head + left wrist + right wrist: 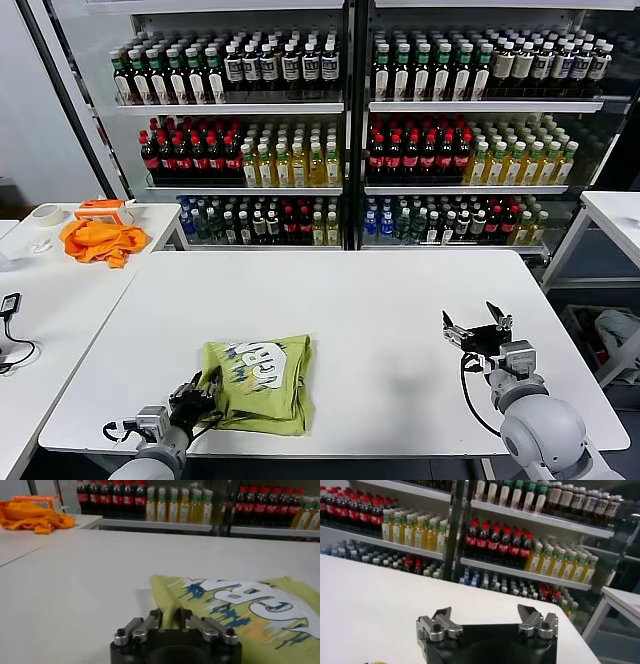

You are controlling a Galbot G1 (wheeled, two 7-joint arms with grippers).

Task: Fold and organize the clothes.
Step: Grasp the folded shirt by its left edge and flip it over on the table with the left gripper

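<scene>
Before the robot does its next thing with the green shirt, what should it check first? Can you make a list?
1. Lime yellow-green cotton T-shirt lies on the white table: ok.
2. Shirt is folded into a small bundle, print facing up: ok.
3. Left gripper is at the shirt's near edge, fingers close together around the cloth: ok.
4. Cloth is really pinched tight: cannot tell.
5. Right gripper is open, holding nothing, over bare table away from the shirt: ok.
6. Bright orange cloth sits on the other table, out of the way: ok.
</scene>
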